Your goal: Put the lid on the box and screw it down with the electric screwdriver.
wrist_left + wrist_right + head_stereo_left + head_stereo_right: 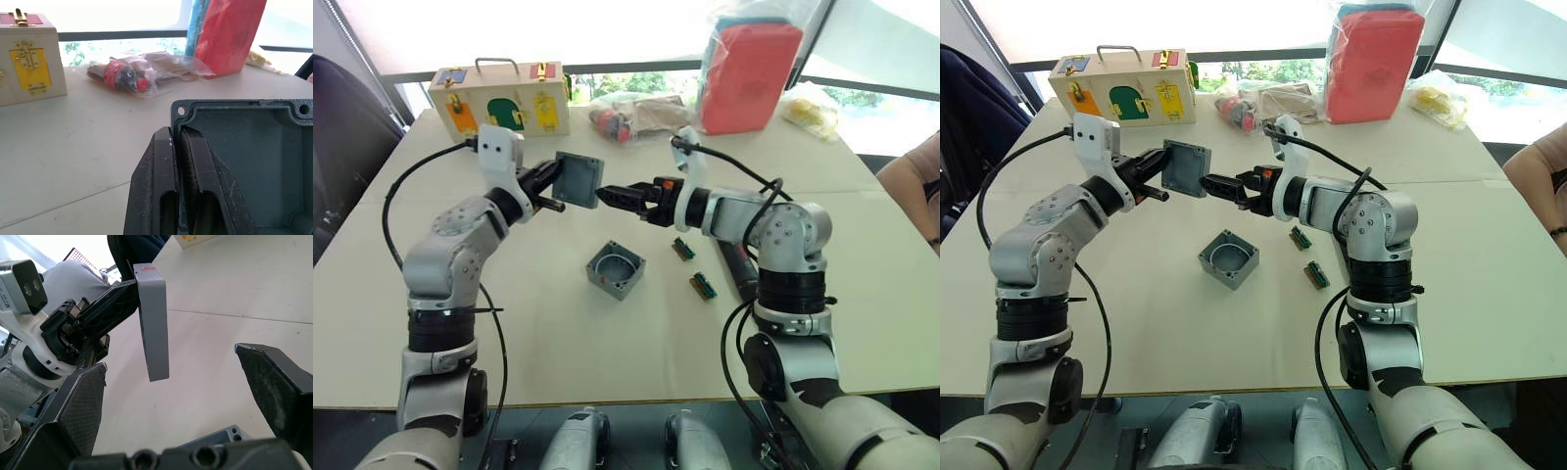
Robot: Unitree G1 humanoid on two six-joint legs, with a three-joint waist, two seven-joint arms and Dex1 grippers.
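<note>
The grey lid (578, 179) is held up on edge above the table, and my left gripper (555, 185) is shut on its left rim. In the left wrist view the two fingers (165, 166) pinch the rim of the lid (244, 147), whose hollow side and corner holes show. My right gripper (607, 194) is open, with its tips right at the lid's other edge; the right wrist view shows the lid (154, 323) standing between the spread fingers (80, 401). The grey box (615, 269) sits open on the table below. The black electric screwdriver (736, 266) lies partly behind my right arm.
Two small green strips (682, 249) (703, 286) lie right of the box. At the back stand a wooden box with coloured doors (499, 98), a plastic bag with a bottle (626, 117), a red package (744, 73) and a yellow bag (813, 108). A person's arm (911, 186) is at the right edge.
</note>
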